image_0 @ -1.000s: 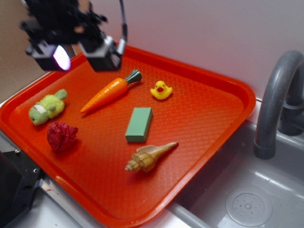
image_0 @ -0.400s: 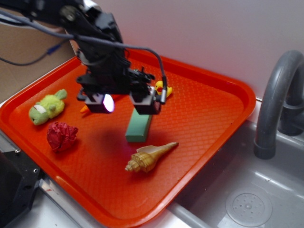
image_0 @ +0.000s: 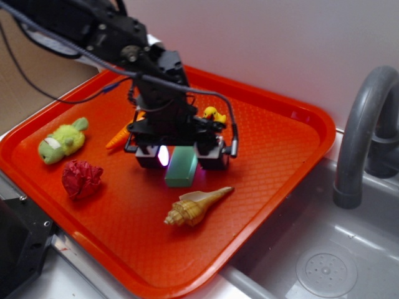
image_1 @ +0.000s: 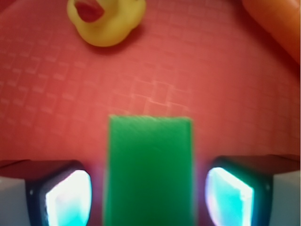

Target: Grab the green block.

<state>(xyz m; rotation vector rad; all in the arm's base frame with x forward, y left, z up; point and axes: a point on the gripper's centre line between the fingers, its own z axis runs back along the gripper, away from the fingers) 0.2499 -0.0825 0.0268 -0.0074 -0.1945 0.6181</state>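
While the black gripper (image_0: 182, 157) is hovering with jaws spread wide, the flat teal-green rectangular block (image_1: 149, 169) is lying between them on the textured orange plastic tray (image_0: 280, 143).

Green block (image_0: 181, 169): flat rectangular slab, matte teal-green, sharp-edged; lying flat on the orange tray (image_0: 280, 143), near its middle.

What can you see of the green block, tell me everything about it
The green block is a small flat rectangular slab, matte teal-green, plain, with sharp edges. It lies flat on the orange tray, its long side pointing roughly toward the duck and the shell. The open gripper straddles its far half, one finger on each side with a gap visible between each finger and the block in the wrist view. Nothing but the tray appears to touch it.
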